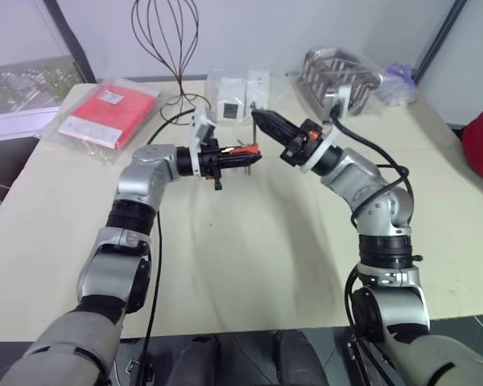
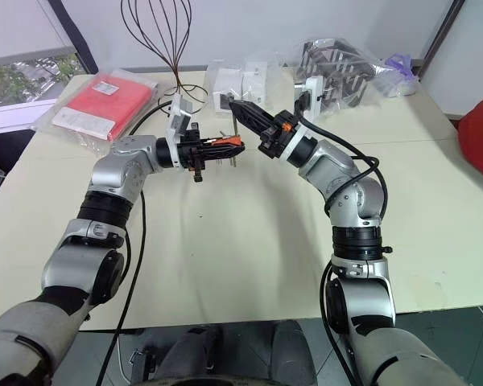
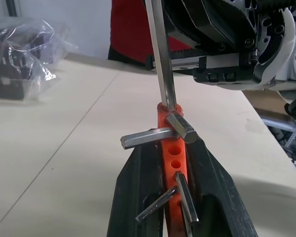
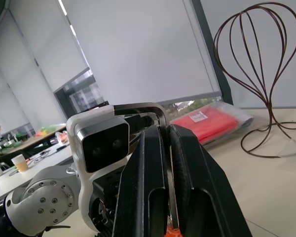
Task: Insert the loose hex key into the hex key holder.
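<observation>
- Left gripper [image 1: 243,154] is reaching level across the middle of the table [image 1: 249,265], closed tight on the hex key holder [image 3: 172,163]; the orange block is sitting pinched between its two black fingers [image 3: 138,187], with several short grey keys sticking out of it.
- Right gripper [image 1: 262,121] is coming in from the other side, fingers pressed together on the loose hex key [image 3: 160,64], which is running straight from between them toward the holder.
- In the left wrist view, the key's tip is meeting the far end of the holder, at or just inside the end socket; how deep it is sitting cannot be told.
- Two empty round holes are showing further along the block's face, nearer the left gripper.
- Both grippers are holding their loads well above the table, clear of the red packet [image 1: 113,112], the wire stand [image 1: 167,36] and the bagged items [image 1: 338,76] at the back.
- Judged step: the insertion itself is under way, with the key lined up and touching but probably not yet seated.
- Next move is calling for the right gripper to open and let go of the key while the left gripper is bracing the block; any tilt would likely jam the tip or twist the holder in its grip.
</observation>
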Motion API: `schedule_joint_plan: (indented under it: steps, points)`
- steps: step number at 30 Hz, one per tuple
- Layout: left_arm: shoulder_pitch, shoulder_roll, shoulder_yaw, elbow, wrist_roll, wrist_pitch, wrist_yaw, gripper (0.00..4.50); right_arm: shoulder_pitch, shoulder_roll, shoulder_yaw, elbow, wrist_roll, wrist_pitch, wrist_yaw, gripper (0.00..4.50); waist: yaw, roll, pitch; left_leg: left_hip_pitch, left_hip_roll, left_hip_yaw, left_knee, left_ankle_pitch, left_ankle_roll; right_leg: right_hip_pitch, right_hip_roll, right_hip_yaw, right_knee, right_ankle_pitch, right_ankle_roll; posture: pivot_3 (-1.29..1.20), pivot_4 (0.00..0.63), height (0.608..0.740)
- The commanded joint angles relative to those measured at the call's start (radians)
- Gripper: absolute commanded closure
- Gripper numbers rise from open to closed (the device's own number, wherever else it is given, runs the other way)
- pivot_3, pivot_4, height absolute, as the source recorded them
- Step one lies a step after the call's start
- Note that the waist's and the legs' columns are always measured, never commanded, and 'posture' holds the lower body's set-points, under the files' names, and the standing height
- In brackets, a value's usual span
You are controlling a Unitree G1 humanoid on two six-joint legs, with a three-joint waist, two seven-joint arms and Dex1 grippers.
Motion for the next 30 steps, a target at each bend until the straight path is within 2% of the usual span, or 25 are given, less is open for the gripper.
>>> schedule_joint_plan:
  steps: [1, 6, 16, 17, 19, 24, 25, 30]
  points:
    - [-0.065, 0.000, 0.060, -0.043, -0.034, -0.053, 0.031, 4.50, 0.015, -0.003, 0.019, 0.000, -0.001, 0.017, 0.010, 4.46, 0.000, 0.000, 0.000, 0.000, 0.000, 0.000, 0.000, 0.000, 0.000, 0.000, 0.000, 0.000, 0.000, 0.000, 0.000, 0.00, 0.150, 0.740]
    - [-0.073, 0.000, 0.045, -0.051, -0.002, -0.135, 0.046, 4.50, 0.015, -0.006, 0.018, 0.002, -0.005, 0.014, 0.008, 4.46, 0.000, 0.000, 0.000, 0.000, 0.000, 0.000, 0.000, 0.000, 0.000, 0.000, 0.000, 0.000, 0.000, 0.000, 0.000, 0.00, 0.150, 0.740]
    - [-0.079, -0.014, 0.060, -0.058, -0.020, -0.135, 0.062, 4.50, 0.005, 0.008, -0.008, 0.018, -0.018, -0.038, -0.029, 4.46, 0.000, 0.000, 0.000, 0.000, 0.000, 0.000, 0.000, 0.000, 0.000, 0.000, 0.000, 0.000, 0.000, 0.000, 0.000, 0.00, 0.150, 0.740]
    - [-0.078, -0.014, 0.062, -0.056, -0.021, -0.132, 0.064, 4.50, -0.001, 0.010, -0.018, 0.027, -0.015, -0.045, -0.035, 3.75, 0.000, -0.001, 0.000, 0.000, 0.000, 0.000, 0.000, 0.000, 0.000, 0.000, 0.000, 0.000, 0.000, 0.000, 0.000, 0.00, 0.150, 0.740]
    - [-0.075, -0.012, 0.066, -0.051, -0.024, -0.129, 0.066, 4.50, -0.014, 0.015, -0.036, 0.044, -0.016, -0.068, -0.052, 2.98, 0.000, -0.001, 0.000, 0.000, 0.000, 0.000, 0.000, 0.000, 0.000, 0.000, 0.000, 0.000, 0.000, 0.000, 0.000, 0.00, 0.150, 0.740]
    - [-0.056, -0.014, 0.063, -0.056, -0.021, -0.120, 0.069, 4.50, -0.037, 0.012, -0.053, 0.077, -0.025, -0.100, -0.077, 0.37, 0.000, 0.000, 0.000, 0.000, 0.000, 0.000, 0.000, 0.000, 0.000, 0.000, 0.000, 0.000, 0.000, 0.000, 0.000, 0.00, 0.150, 0.740]
    - [-0.049, -0.013, 0.058, -0.058, -0.018, -0.119, 0.066, 4.50, -0.039, 0.012, -0.054, 0.081, -0.027, -0.105, -0.080, 0.10, 0.000, 0.000, 0.000, 0.000, 0.000, 0.000, 0.000, 0.000, 0.000, 0.000, 0.000, 0.000, 0.000, 0.000, 0.000, 0.00, 0.150, 0.740]
    - [-0.024, -0.010, 0.043, -0.060, -0.006, -0.120, 0.064, 4.50, -0.039, 0.007, -0.057, 0.073, -0.018, -0.108, -0.074, 0.10, 0.000, 0.000, 0.000, 0.000, 0.000, 0.000, 0.000, 0.000, 0.000, 0.000, 0.000, 0.000, 0.000, 0.000, 0.000, 0.00, 0.150, 0.740]
